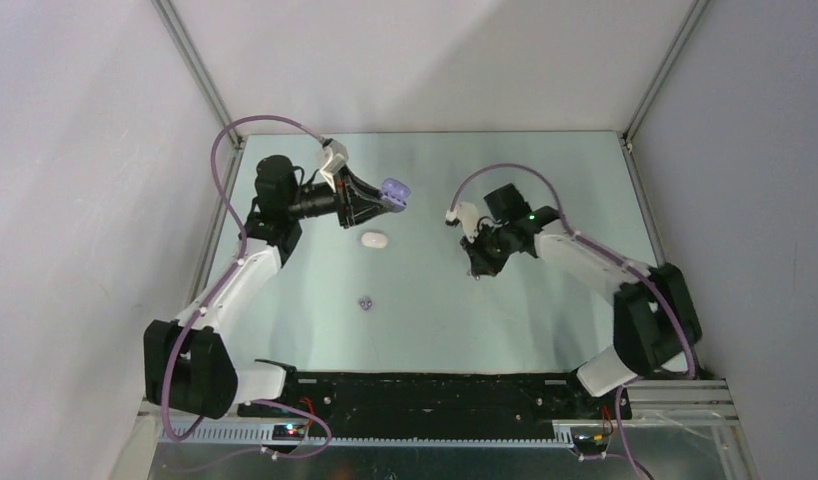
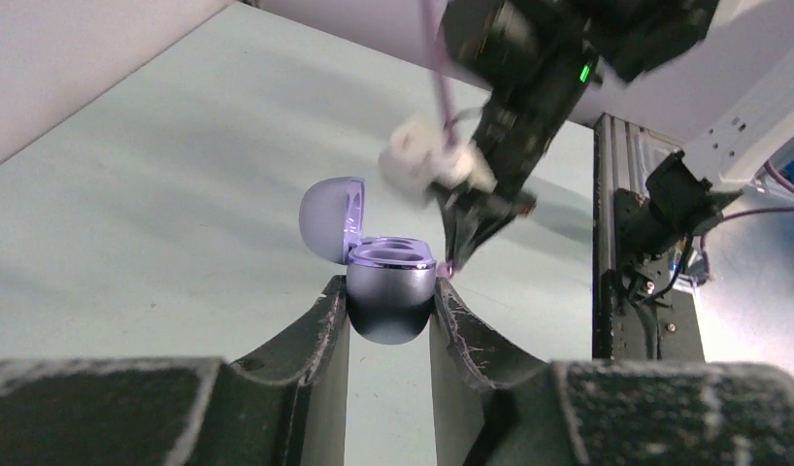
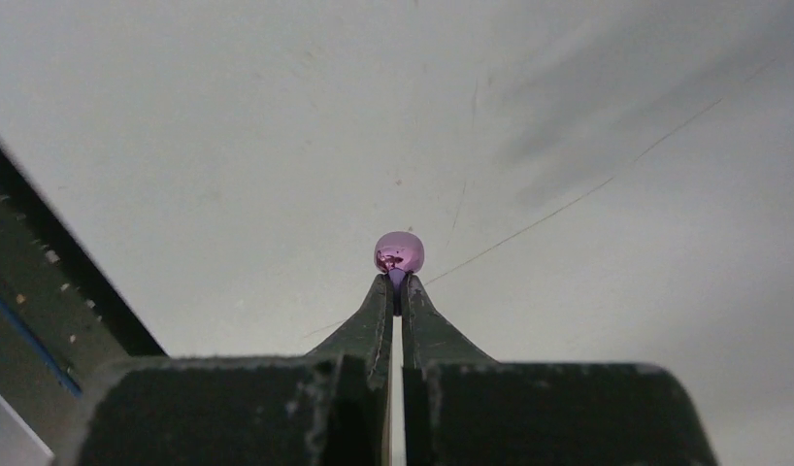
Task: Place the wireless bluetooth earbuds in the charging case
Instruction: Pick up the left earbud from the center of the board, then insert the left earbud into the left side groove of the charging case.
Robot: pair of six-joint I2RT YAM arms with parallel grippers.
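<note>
Noted purple charging case [image 2: 391, 291] pinched at its lower half between the left fingers [image 2: 325, 335], gap narrow, held clear of the worktop [image 1: 545, 300]. Sits upright, two sockets facing up, lid swung open and standing over the left-hand finger's side; long axis in line with the fingers. Found right fingers [image 3: 379, 316] closed almost to touching on a purple earbud [image 3: 399, 252]: rounded end past the tips and pointing away from them, narrow end nipped between, long axis in line with the fingers. From the left wrist, placed the right fingers just beyond and right of the case, apart from it. Logged white case [image 1: 373, 239] lying on the worktop near the left fingers, second purple bud [image 1: 365, 302] farther toward the arm bases. Open stretch of worktop between the two sets of fingers; walls well apart from both.
</note>
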